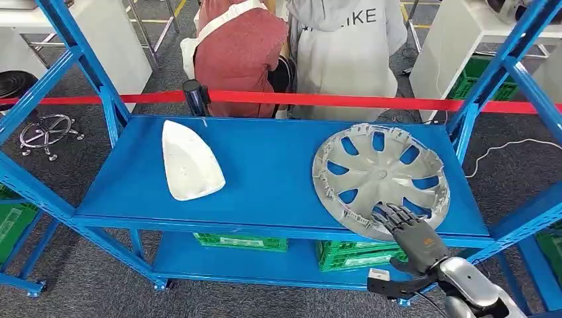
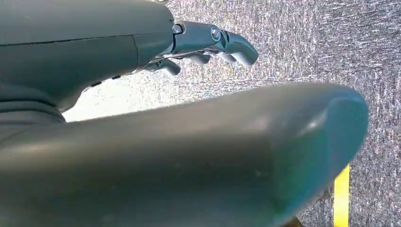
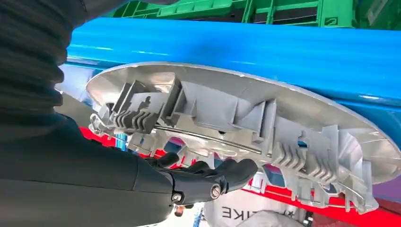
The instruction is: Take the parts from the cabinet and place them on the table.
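- Right now my right hand (image 1: 412, 230) is over the near rim of the silver hubcap (image 1: 380, 179), fingers spread on the spokes, nothing gripped.
- Hubcap lies inner face up on the blue shelf (image 1: 265, 165), right side, near edge slightly overhanging the shelf front.
- Looks like thin moulded plastic: light, fairly stiff, clips (image 3: 137, 111) and wire ring probably fragile. Smooth outer face likely slippery.
- I'd pinch at the overhanging rim or hook through a spoke opening, avoiding the clips.
- White shell part (image 1: 189, 161) lies flat on the shelf's left, well apart; likely light too.
- Left hand (image 2: 208, 42) hangs over carpet, fingers loosely curled, holding nothing.
- Green crates (image 1: 242, 241) sit on the lower shelf; can't tell contents.
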Motion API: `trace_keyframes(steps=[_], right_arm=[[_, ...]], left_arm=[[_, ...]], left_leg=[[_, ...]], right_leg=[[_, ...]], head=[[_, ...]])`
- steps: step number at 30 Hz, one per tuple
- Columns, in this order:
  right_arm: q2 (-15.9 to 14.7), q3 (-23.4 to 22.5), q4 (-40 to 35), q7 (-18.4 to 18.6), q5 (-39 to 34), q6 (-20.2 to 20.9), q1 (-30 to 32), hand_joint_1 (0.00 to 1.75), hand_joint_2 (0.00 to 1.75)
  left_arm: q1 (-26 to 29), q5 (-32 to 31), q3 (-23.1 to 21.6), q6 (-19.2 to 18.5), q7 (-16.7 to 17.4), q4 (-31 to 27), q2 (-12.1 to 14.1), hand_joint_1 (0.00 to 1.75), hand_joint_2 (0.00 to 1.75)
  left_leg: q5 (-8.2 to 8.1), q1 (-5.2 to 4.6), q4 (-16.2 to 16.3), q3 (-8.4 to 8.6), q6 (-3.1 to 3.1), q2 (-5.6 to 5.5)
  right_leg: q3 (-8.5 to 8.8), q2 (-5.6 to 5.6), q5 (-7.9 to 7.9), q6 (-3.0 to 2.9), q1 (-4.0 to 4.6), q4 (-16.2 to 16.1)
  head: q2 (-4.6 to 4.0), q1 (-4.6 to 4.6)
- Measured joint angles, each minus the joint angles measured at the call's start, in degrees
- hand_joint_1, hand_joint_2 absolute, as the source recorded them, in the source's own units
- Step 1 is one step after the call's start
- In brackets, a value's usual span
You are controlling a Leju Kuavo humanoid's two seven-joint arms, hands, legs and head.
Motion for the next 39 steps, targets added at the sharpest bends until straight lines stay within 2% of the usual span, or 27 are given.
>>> trace_keyframes(steps=[6,7,20,39], right_arm=[[0.2,0.0,0.1,0.0,0.0,0.0,0.1,0.00,1.75],[0.2,0.0,0.2,0.0,0.0,0.0,0.1,1.75,1.75],[1.3,-0.7,2.5,-3.0,0.2,-0.2,-2.3,1.75,1.75],[2.4,-0.6,3.7,-3.3,0.6,0.0,-3.5,1.75,1.75]], left_arm=[[0.0,0.0,0.0,0.0,0.0,0.0,0.0,0.00,0.00],[0.0,0.1,0.0,0.0,0.0,0.0,0.0,0.00,0.00],[0.1,0.4,1.1,-0.1,0.0,0.0,0.0,0.00,0.00],[0.1,1.1,1.6,-0.3,0.0,0.0,-0.1,0.00,0.00]], left_leg=[[-0.01,0.00,0.0,0.00,0.01,0.00],[-0.01,0.00,0.0,0.00,0.01,0.00],[-0.03,0.00,0.0,0.07,0.01,0.00],[-0.05,-0.01,0.0,0.07,0.04,0.00]], right_leg=[[0.00,0.00,0.00,0.00,0.00,0.0],[0.01,0.00,-0.01,0.00,0.00,0.0],[0.07,0.01,-0.03,0.00,0.00,0.0],[0.09,0.00,-0.03,0.00,-0.01,0.0]], head=[[0.00,0.00],[0.00,0.00],[0.00,0.00],[0.00,0.00]])
